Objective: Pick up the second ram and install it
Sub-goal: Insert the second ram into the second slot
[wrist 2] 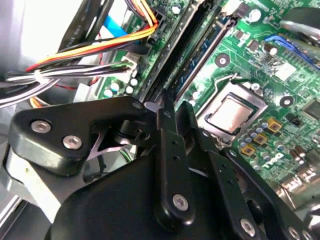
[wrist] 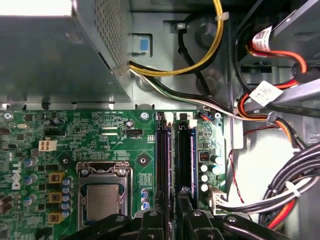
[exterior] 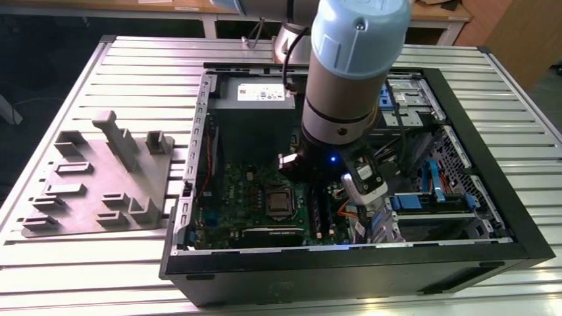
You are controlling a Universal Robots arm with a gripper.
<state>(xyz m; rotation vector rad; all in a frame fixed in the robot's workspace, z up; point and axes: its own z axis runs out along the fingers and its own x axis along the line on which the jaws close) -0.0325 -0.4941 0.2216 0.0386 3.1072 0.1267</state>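
My gripper [exterior: 315, 184] reaches down inside the open computer case [exterior: 491, 197], over the black memory slots of the green motherboard [exterior: 250, 187]. In the second wrist view the black fingers [wrist 2: 166, 125] stand close together, and the gripper [wrist 2: 175, 106] is still part open around the near end of the second ram [wrist 2: 201, 54], a thin blue-green stick upright along a slot. In the first wrist view two slots side by side each show a bluish stick edge, and the second ram [wrist: 170, 160] runs in under the gripper [wrist: 173, 212]. Its near end is hidden.
The processor socket [wrist: 102, 200] lies beside the slots. The grey power supply [exterior: 255, 95] fills the case's far end. Cable bundles [wrist: 280, 190] crowd the other side of the slots, toward the drive bays [exterior: 430, 197]. A grey parts fixture [exterior: 97, 184] lies on the slatted table at the exterior view's left.
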